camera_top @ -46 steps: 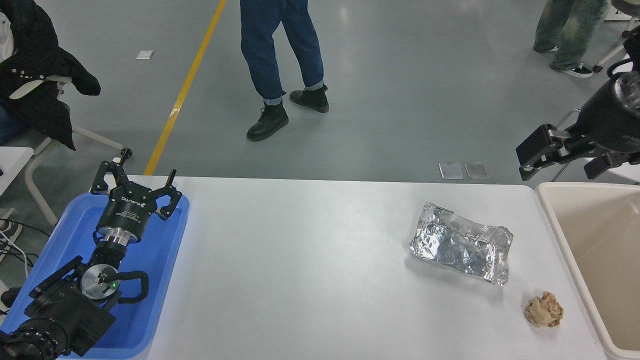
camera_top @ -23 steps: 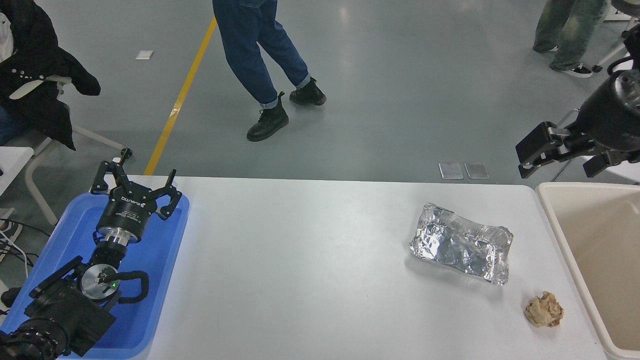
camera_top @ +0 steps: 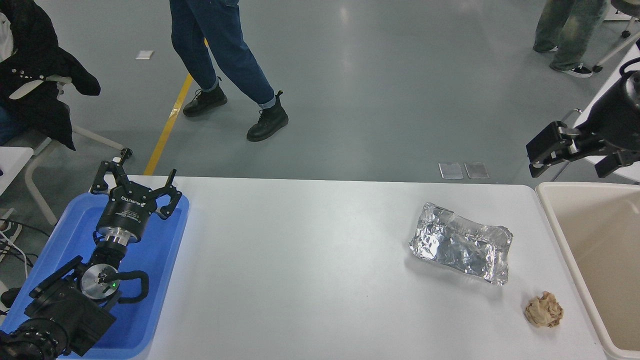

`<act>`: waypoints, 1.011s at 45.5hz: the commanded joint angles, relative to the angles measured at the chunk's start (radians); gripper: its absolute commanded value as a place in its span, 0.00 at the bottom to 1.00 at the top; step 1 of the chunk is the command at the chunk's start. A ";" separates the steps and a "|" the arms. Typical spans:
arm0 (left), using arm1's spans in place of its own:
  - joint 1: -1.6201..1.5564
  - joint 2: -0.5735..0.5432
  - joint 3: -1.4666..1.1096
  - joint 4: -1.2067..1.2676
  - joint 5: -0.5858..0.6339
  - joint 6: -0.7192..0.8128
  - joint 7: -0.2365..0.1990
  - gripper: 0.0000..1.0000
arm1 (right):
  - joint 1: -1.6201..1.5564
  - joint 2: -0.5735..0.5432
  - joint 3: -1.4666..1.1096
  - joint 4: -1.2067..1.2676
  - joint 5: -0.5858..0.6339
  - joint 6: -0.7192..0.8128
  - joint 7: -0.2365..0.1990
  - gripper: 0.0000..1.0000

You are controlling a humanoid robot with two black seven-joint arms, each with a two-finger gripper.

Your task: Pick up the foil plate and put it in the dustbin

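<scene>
Running offscreen: dustbin [camera_top: 595,235], right arm [camera_top: 612,120].

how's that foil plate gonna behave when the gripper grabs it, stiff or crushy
Probably crushy: the foil plate already has wrinkled, dented walls, so a pinch would likely deform it further. It looks thin and empty, so likely very light and apt to slide on the smooth white table if nudged. Its rolled rim may be the firmest place to grip.

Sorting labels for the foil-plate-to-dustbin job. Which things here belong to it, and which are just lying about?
Belongs to the job:
foil plate, on the table
dustbin, at the table's right end
right gripper, open, raised beyond the bin's far rim

Just lying about:
brown paper ball
blue tray
left gripper, open, parked over the tray
</scene>
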 commanded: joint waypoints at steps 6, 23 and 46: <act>-0.001 0.000 0.000 0.000 0.001 0.000 0.000 1.00 | -0.350 -0.083 0.133 -0.117 0.006 -0.248 -0.001 1.00; -0.001 0.000 0.000 0.000 0.001 0.000 0.000 1.00 | -0.707 -0.071 0.183 -0.304 0.077 -0.474 -0.006 1.00; 0.001 0.000 0.000 0.000 0.000 0.000 0.000 1.00 | -0.956 0.009 0.337 -0.449 0.077 -0.515 -0.006 1.00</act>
